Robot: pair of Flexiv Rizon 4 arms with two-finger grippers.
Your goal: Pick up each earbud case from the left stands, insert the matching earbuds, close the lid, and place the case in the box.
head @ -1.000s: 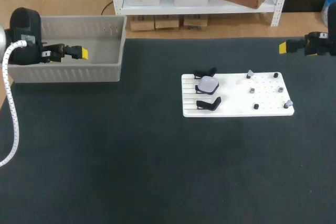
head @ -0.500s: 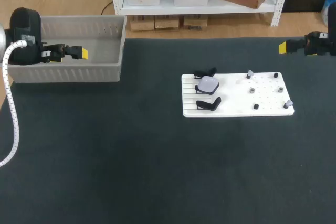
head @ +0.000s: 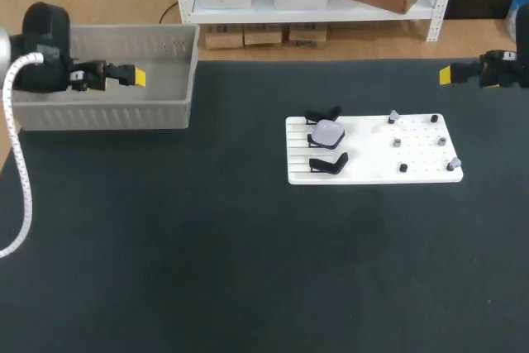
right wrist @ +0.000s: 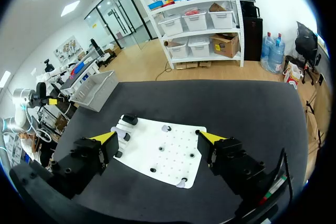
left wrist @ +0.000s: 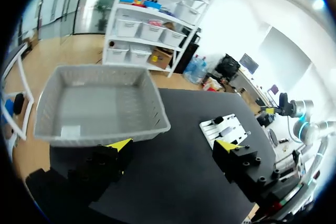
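On my desk the box sits at the far left, with my left fingers above its inside. The board lies right of centre. Three stands line its left part, an earbud case rests on the middle one, and earbuds are scattered to their right.

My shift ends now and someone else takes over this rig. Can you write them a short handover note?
Left gripper: open, empty, over the grey plastic box.
Right gripper: open, empty, at the table's far right edge.
Of three black stands on the white board, only the middle one holds a pale rounded earbud case. Small earbuds stand on the board's right half.
Done: nothing visible; no case clearly in the box.
Left: lift the case, insert earbuds, close it, box it.
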